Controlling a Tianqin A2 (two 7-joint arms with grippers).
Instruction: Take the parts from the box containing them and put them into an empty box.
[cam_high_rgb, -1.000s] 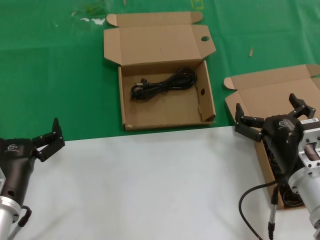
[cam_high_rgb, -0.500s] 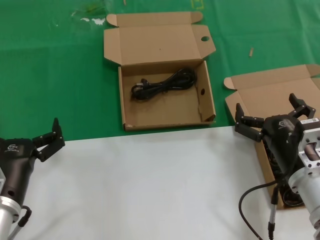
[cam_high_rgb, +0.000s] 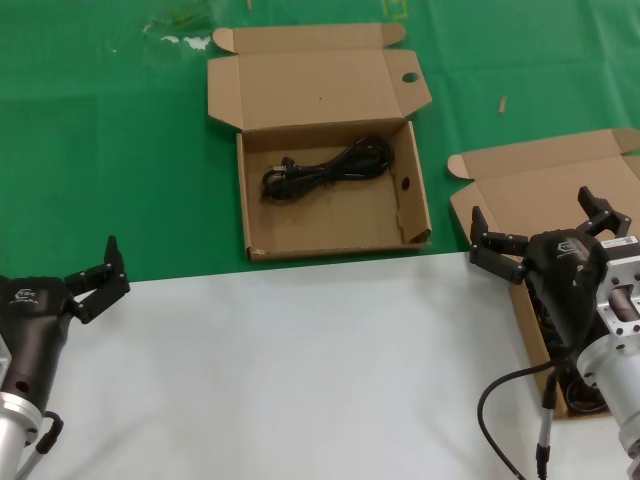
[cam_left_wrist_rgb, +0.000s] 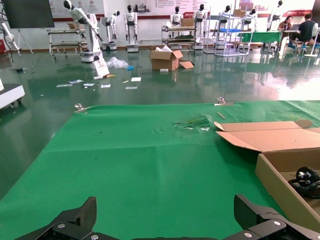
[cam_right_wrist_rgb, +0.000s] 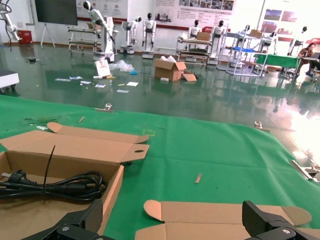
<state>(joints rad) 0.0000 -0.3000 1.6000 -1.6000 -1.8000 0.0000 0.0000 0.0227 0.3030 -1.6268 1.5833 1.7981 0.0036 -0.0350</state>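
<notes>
The cardboard box with round holes (cam_high_rgb: 330, 215) lies open at the middle back, one black power cord (cam_high_rgb: 325, 168) looped inside it. The plain-lidded box (cam_high_rgb: 540, 180) lies open at the right; my right arm hides most of its inside, and dark cord (cam_high_rgb: 578, 392) shows at its near end. My right gripper (cam_high_rgb: 530, 215) is open and empty above this box. My left gripper (cam_high_rgb: 100, 280) is open and empty at the near left, at the white sheet's edge. The right wrist view shows the cord (cam_right_wrist_rgb: 55, 187) and the plain lid (cam_right_wrist_rgb: 225, 215) beyond my right gripper (cam_right_wrist_rgb: 172, 227).
A green cloth (cam_high_rgb: 120, 150) covers the back of the table and a white sheet (cam_high_rgb: 290, 370) the front. The left wrist view shows my left gripper (cam_left_wrist_rgb: 167, 227) over green cloth, with the holed box's wall (cam_left_wrist_rgb: 280, 175) off to one side.
</notes>
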